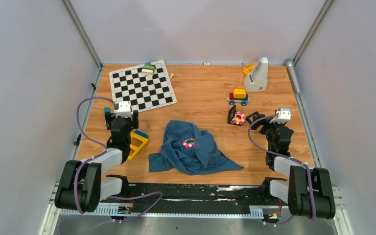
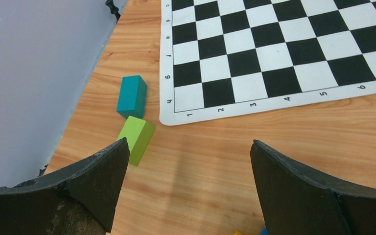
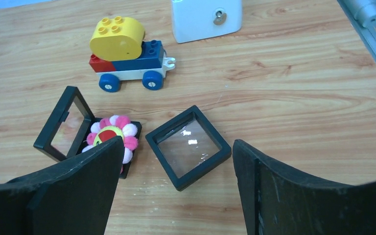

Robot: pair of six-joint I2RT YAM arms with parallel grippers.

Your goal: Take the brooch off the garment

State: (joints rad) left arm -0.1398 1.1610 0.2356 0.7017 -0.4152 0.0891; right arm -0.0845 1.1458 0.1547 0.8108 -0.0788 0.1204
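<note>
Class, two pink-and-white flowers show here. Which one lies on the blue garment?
The brooch, with a dark centre, on the garment. The plush flower has a yellow-and-red centre and sits against a black frame on the wood.

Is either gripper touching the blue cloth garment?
No, the left gripper and right gripper hang open, clear of the blue cloth garment.

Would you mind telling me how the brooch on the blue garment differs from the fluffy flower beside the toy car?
The brooch lies on the blue garment; the fluffy flower sits in an open black case. The brooch has a dark centre, the fluffy flower a yellow and red one. The brooch looks flat, the fluffy flower plump. Both show pink and white.
</note>
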